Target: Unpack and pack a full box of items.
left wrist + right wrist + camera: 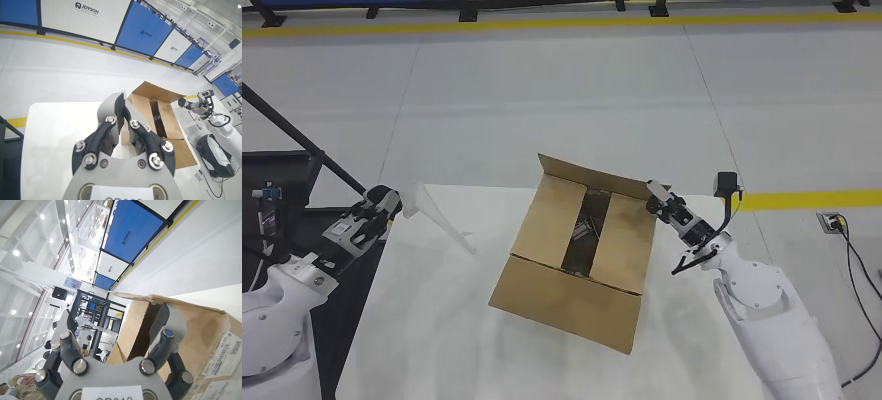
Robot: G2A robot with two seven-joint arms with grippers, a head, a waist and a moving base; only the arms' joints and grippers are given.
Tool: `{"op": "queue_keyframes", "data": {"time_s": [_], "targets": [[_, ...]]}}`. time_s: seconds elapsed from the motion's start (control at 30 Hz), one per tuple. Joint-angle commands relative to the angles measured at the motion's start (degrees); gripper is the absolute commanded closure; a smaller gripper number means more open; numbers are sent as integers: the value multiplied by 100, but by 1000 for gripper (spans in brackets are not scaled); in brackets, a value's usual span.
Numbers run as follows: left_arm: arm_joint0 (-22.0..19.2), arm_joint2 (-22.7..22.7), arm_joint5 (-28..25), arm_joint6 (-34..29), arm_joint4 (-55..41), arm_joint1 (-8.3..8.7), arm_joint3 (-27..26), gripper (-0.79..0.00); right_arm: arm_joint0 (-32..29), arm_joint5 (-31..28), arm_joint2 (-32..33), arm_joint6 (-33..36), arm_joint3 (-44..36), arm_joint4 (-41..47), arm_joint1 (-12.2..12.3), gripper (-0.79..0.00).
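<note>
Flap handling for brown corrugated cardboard box (577, 285), centre of white rectangular table (432, 330).
Two long flaps nearly closed over jumbled dark contents (587, 228); 12 o'clock flap raised, 6 o'clock flap folded outward. Left gripper (123, 106) at 9 o'clock, well apart from box, jaws together on a strip of clear tape or film. Right gripper (115, 310) at 2 o'clock, just beside box corner, jaws spread wide; contact not discernible. Expect stiff, light, crease-hinged board and a heavy full carton: pinch each flap at mid free edge, never lift by flaps, avoid torn edges.

Bright, even overhead light, soft shadows
</note>
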Motion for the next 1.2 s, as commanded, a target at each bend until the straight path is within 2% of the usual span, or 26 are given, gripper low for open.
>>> {"op": "queue_keyframes", "data": {"time_s": [0.0, 0.17, 0.47, 0.73, 0.83, 1.17], "targets": [[0, 0, 0, 0, 0, 0, 0, 0, 18, 142, 43, -192, 33, -32, -5, -785], [0, 0, 0, 0, 0, 0, 0, 0, 574, 501, -252, -646, 418, 26, -139, -785], [0, 0, 0, 0, 0, 0, 0, 0, 1899, 467, -972, -1290, 2289, 176, -510, -785], [0, 0, 0, 0, 0, 0, 0, 0, 2608, 288, -1551, -1926, 3828, 362, -933, -785], [0, 0, 0, 0, 0, 0, 0, 0, 2818, 381, -1703, -1922, 4309, 412, -1074, -785], [0, 0, 0, 0, 0, 0, 0, 0, 3292, 430, -1902, -1003, 5245, 477, -1330, -785]]}}
